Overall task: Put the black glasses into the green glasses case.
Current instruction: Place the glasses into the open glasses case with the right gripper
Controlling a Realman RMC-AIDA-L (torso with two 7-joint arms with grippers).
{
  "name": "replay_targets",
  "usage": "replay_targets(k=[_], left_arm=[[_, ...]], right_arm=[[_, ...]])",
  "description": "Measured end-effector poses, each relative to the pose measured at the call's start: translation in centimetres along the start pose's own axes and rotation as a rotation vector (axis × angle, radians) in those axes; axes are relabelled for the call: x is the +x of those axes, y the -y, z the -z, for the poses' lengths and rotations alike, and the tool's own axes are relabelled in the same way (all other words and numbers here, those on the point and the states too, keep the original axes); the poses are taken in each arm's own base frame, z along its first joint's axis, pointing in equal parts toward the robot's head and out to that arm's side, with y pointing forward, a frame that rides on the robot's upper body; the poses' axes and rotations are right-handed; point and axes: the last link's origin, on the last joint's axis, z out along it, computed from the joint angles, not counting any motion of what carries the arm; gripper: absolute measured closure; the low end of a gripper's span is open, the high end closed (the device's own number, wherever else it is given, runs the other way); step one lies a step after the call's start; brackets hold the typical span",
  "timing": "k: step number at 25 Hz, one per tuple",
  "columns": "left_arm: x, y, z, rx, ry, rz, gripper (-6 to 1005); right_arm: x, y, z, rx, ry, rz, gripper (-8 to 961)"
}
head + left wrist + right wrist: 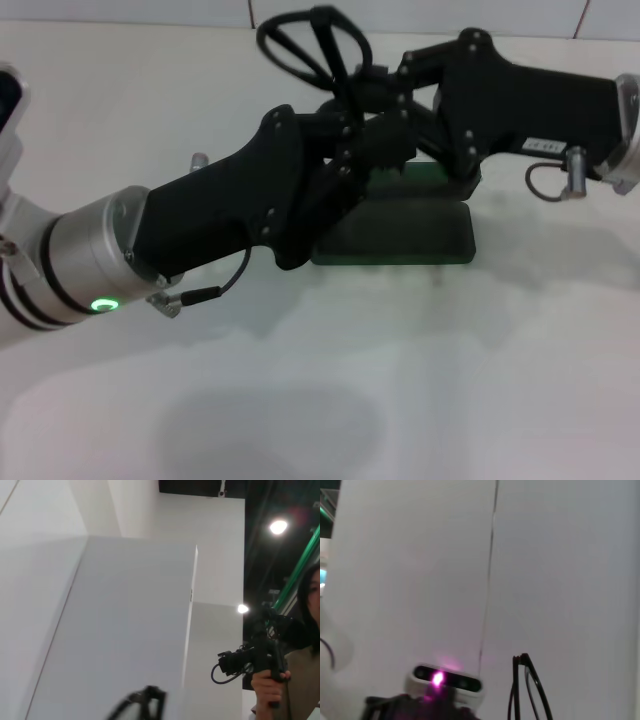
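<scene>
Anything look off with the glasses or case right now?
Yes. The black glasses stand on end in the air above the green glasses case, held up where the left gripper and right gripper meet, not in it.

The green glasses case [400,235] is lying on the table [420,380], roughly in the middle. The left claw [375,140] is reaching in from the left and the right claw [385,85] from the right, and the two are meeting above the case's far edge. The black glasses [310,45] are sticking up between them, lenses uppermost, behind and above the case. A person with a camera [252,660] is standing beyond the table's right side.
</scene>
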Motion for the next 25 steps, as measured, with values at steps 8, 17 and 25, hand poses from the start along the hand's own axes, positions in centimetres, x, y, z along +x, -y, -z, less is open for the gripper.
replay_targets(k=[8,17,25], left_arm=[[0.7,-0.5,2.0,0.033,-0.010,-0.042,966],[1.7,-1.4,4.3,0.078,-0.037,-0.098,965],[1.7,-1.3,4.1,0.073,-0.036,-0.101,964]], right_arm=[[1.8,0.7,-0.4,0.007,-0.211,-0.016,897],[3.0,-1.0,-3.8,0.048,-0.760,0.142,897],[4.4,-1.0,-4.1,0.075,-1.000,0.224,896]])
